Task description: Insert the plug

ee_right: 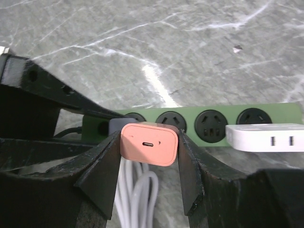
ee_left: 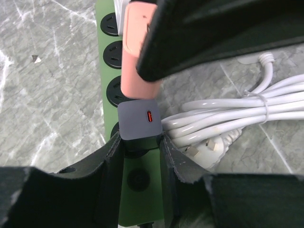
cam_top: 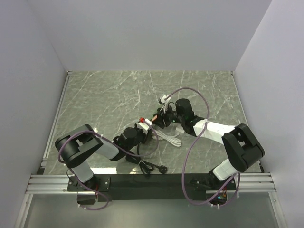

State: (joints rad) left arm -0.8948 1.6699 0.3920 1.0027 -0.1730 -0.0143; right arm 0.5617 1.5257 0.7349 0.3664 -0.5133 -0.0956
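Right gripper [ee_right: 149, 142] is clamping the pink charger [ee_right: 148, 144] by its sides, holding it right over the green power strip [ee_right: 285, 114]; I can't tell if the prongs are seating. Left gripper [ee_left: 140, 152] is pinching the sides of the grey charger [ee_left: 137, 118], bracing it. Insertion's underway, I'd say. Next is squaring up on the free socket [ee_left: 115, 90] and pressing straight in.

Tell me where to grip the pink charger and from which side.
Clamp the pink charger across its two flat, parallel side faces, coming from the port end, as the right gripper does. It is a rounded block; those faces give a square seat and leave the far end free toward the green power strip.
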